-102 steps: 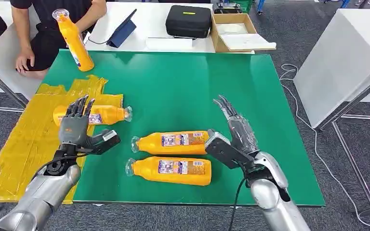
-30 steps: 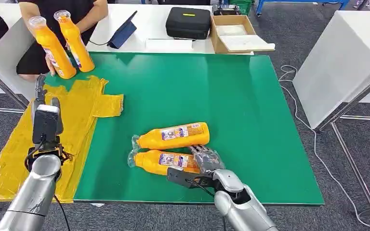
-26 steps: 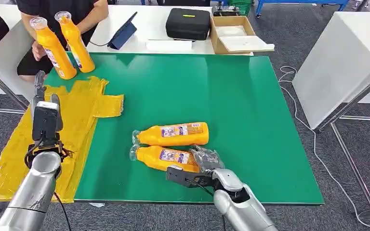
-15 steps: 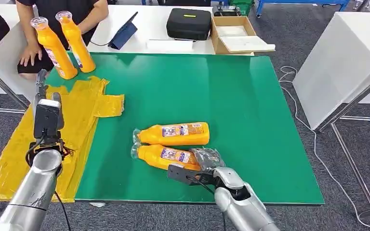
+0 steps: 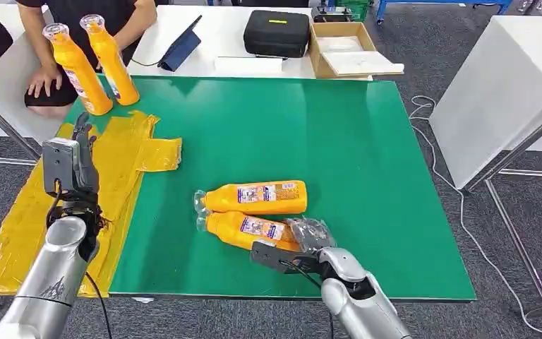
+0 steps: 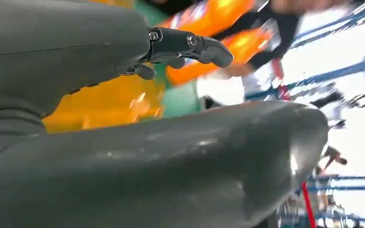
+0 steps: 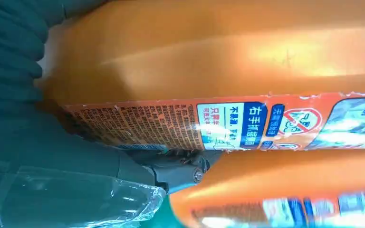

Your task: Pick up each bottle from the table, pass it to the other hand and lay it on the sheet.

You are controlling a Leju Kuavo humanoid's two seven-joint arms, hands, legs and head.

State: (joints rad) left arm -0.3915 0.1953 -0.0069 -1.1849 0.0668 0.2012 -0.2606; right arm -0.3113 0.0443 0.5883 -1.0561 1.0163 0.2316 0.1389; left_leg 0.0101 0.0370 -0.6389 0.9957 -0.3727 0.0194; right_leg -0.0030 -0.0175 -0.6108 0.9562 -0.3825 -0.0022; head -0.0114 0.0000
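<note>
Orange plastic is clasped by the right hand (image 5: pixel 302 244): the nearer bottle (image 5: pixel 248 230) is gripped at its base end, lying on the green worktop (image 5: pixel 367 155) beside a second bottle (image 5: pixel 257 198). The left hand (image 5: pixel 70 166) is held empty, fingers apart, above the yellow sheet (image 5: pixel 123 152), seemingly placed to receive the handover.

bottles (image 5: pixel 255 198): orange, blue-white-orange labels | surface (image 5: pixel 310 134): green | sheet (image 5: pixel 113 169): yellow | case (image 5: pixel 276 32): black, yellow stripe | box (image 5: pixel 342 49): brown | hands (image 5: pixel 67 166): grey | arms (image 5: pixel 42 289): silver
</note>
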